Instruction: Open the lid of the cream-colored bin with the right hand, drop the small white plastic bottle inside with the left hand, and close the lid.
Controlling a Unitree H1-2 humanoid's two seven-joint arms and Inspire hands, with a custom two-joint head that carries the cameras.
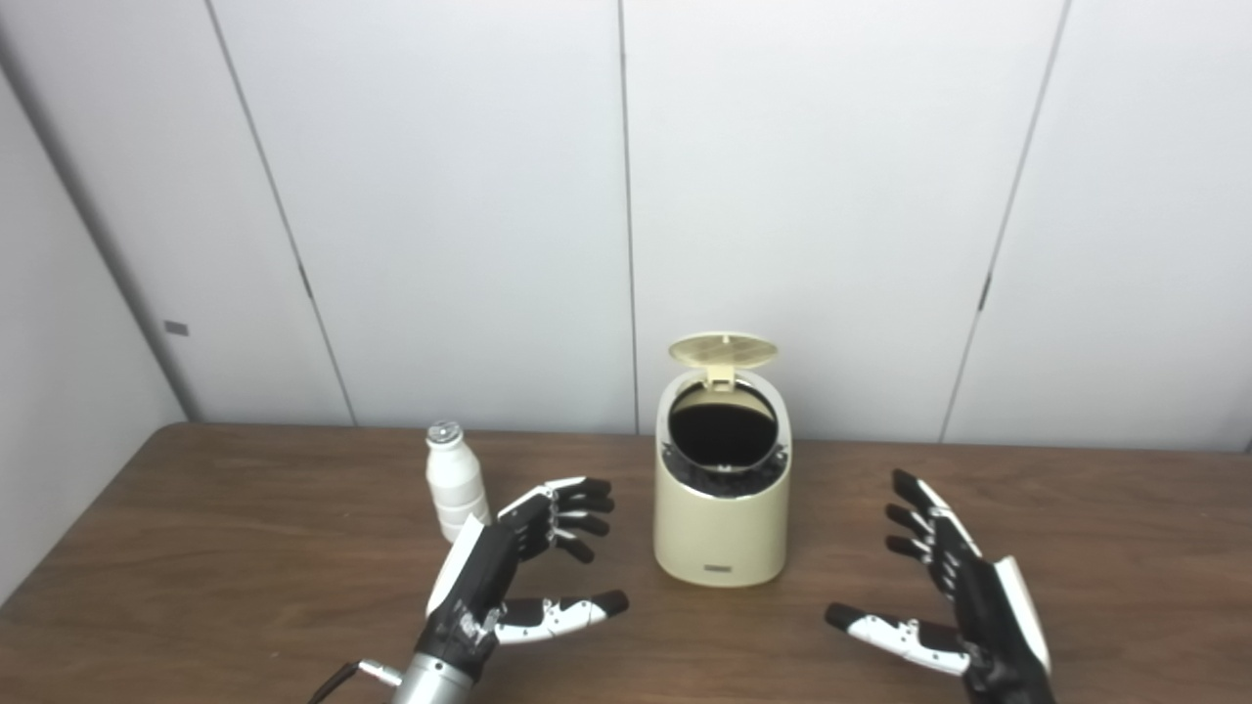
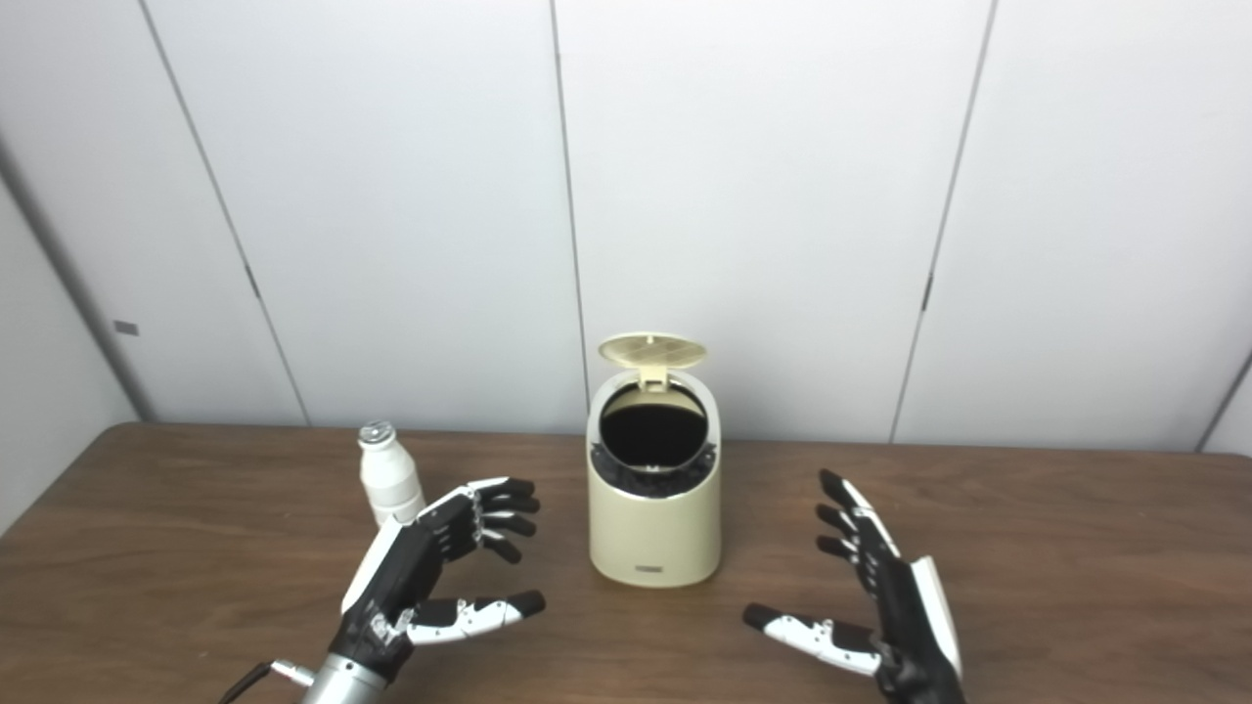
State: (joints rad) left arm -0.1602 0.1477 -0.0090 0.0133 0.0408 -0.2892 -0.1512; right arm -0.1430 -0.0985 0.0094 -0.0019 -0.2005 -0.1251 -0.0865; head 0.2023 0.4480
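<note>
Landmark: the cream-colored bin (image 1: 722, 518) stood upright on the wooden counter (image 1: 245, 548), near its rear edge; all places below are given relative to it.
Lid: the lid (image 1: 724, 349) was already raised, hinged at the bin's rear rim and standing above the dark round opening, which faced up and slightly toward the viewer.
Bottle: the small white plastic bottle (image 1: 456, 482) stood upright to the left of the bin, apart from it, its long axis vertical and its silvery cap uppermost.
Left hand: the left hand (image 1: 523, 562) lay left of and in front of the bin, fingers partly curled and holding nothing; the bottle stood just behind it and slightly to its left, the fingers pointing toward the bin, not the bottle.
Right hand: the right hand (image 1: 954, 587) hovered right of and in front of the bin, well apart from it, fingers spread and empty.
Nearer hand: the left hand was plainly the nearer to the bottle; judged from this, the coming move called for a short reach back and leftward to close round the upright body.
Writing: a small plate low on the bin's front was too small to read; no label was legible on the bottle.
</note>
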